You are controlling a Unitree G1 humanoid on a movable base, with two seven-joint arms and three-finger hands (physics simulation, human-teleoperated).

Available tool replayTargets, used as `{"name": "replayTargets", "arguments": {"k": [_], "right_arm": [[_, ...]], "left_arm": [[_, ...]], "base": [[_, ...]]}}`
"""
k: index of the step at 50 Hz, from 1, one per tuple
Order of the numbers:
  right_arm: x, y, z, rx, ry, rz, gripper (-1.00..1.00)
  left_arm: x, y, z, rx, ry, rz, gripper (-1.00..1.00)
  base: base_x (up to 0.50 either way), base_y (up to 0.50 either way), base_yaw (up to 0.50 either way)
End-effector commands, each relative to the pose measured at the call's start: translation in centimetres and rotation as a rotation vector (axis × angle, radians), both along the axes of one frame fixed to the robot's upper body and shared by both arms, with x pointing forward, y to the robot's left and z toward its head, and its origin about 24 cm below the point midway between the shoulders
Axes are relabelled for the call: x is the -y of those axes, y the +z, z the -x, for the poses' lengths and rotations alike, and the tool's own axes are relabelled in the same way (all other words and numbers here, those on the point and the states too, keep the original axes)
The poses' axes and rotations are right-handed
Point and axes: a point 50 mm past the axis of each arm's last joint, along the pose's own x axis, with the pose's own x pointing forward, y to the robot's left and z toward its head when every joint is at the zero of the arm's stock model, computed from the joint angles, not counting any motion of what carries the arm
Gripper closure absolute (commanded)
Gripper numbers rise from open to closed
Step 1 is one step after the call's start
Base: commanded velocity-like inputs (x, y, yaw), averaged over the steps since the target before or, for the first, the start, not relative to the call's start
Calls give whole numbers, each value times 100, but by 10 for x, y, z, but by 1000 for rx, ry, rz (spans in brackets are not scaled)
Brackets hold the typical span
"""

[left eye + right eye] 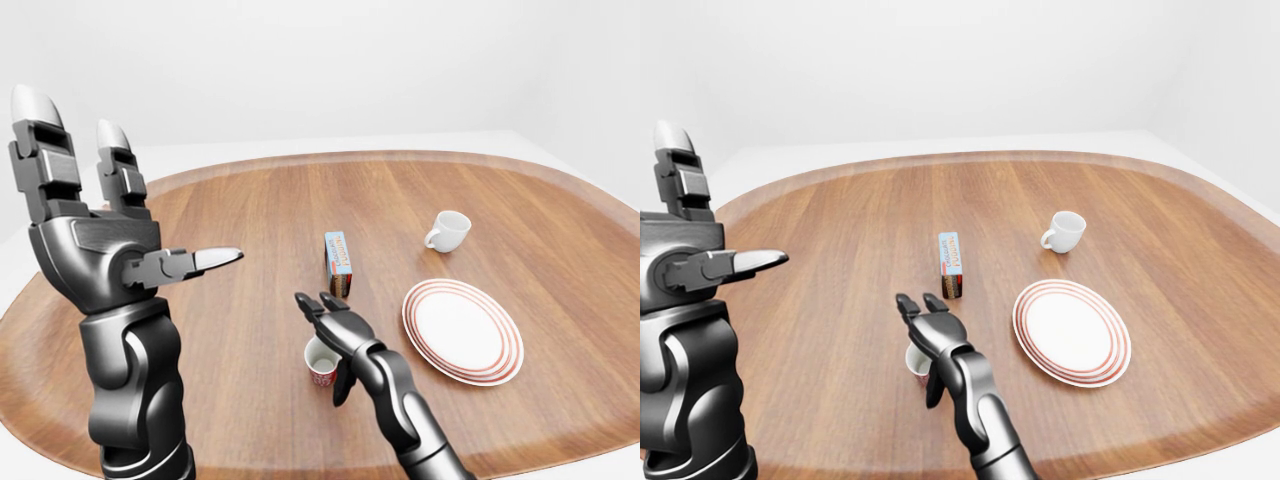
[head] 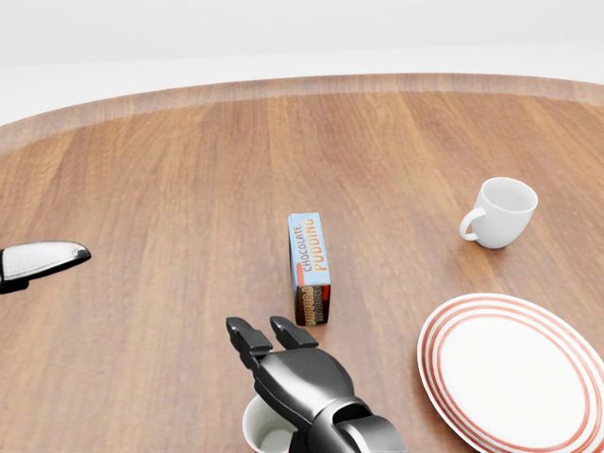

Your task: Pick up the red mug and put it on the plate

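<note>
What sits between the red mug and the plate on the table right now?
Nothing lies there: in the left-eye view only bare wood separates the red mug from the plate, apart from the right hand reaching over the mug.

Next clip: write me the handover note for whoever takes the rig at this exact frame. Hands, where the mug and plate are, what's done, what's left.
Right hand: over the red mug, fingers extended past its rim, not closed round it; open.
Left hand: raised at the left-eye view's left, fingers spread, holding nothing.
Red mug: upright on the table, left of the plate and apart from it. The plate is bare.
Also there: a white cup above the plate and a chocolate pudding box above the mug.
Done: right hand brought to the mug.
Left: close on the mug, lift, carry it right, set it on the plate.
</note>
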Motion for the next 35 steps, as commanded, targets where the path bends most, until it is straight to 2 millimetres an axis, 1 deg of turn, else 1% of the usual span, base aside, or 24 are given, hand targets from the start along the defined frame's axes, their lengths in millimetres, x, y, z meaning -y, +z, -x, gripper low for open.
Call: {"name": "replayTargets", "arguments": {"k": [1,7,13,35], "right_arm": [[0,-5,-5,15,-25,10,-100],[-1,-5,-9,24,-29,22,-100],[-3,-7,-8,21,-24,24,-100],[-4,-24,-10,-20,-45,24,-100]], "left_arm": [[0,-1,0,-2,-1,-1,-100],[0,0,1,-1,-1,0,-100],[1,-1,0,-4,-2,-1,-100],[1,-1,0,-4,-3,-1,-100]], "base": [[0,0,0],[0,0,0],[0,0,0],[0,0,0]]}}
